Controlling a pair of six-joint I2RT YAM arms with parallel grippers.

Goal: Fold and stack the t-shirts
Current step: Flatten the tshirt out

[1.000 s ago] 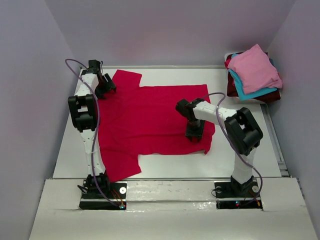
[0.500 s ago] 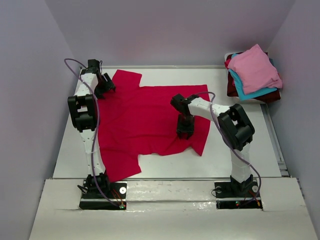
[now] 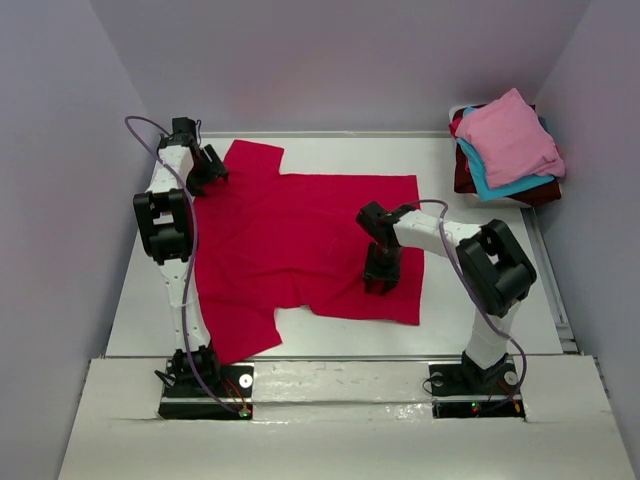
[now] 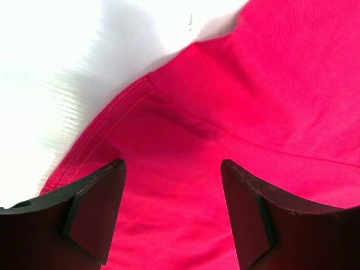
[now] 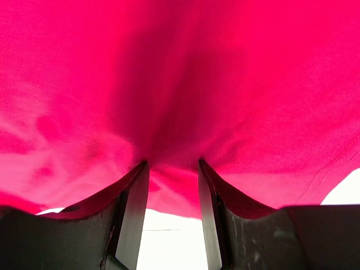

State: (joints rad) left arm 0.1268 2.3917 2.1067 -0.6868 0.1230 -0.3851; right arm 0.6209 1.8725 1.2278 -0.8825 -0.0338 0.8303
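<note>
A crimson-red t-shirt (image 3: 290, 240) lies spread flat on the white table (image 3: 402, 303), its sleeves toward the left. My left gripper (image 3: 205, 172) hovers open over the far left part of the shirt, next to the far sleeve. In the left wrist view its fingers (image 4: 95, 208) stand wide apart above red cloth (image 4: 236, 101) near a stitched hem, nothing between them. My right gripper (image 3: 380, 280) is down on the shirt's near right part, close to the hem. In the right wrist view the fingertips of the right gripper (image 5: 171, 164) stand part open on the red cloth.
At the far right, a stack of folded t-shirts holds a light pink one (image 3: 510, 135) on top, teal-blue (image 3: 492, 182) below it and dark maroon (image 3: 466, 175) underneath. Grey walls close in the table on three sides. Both arm bases stand on the near edge.
My right gripper went left, then came back right and toward the near edge, dragging the hem; the near right corner now lies further out and flatter. The left gripper stayed put.
</note>
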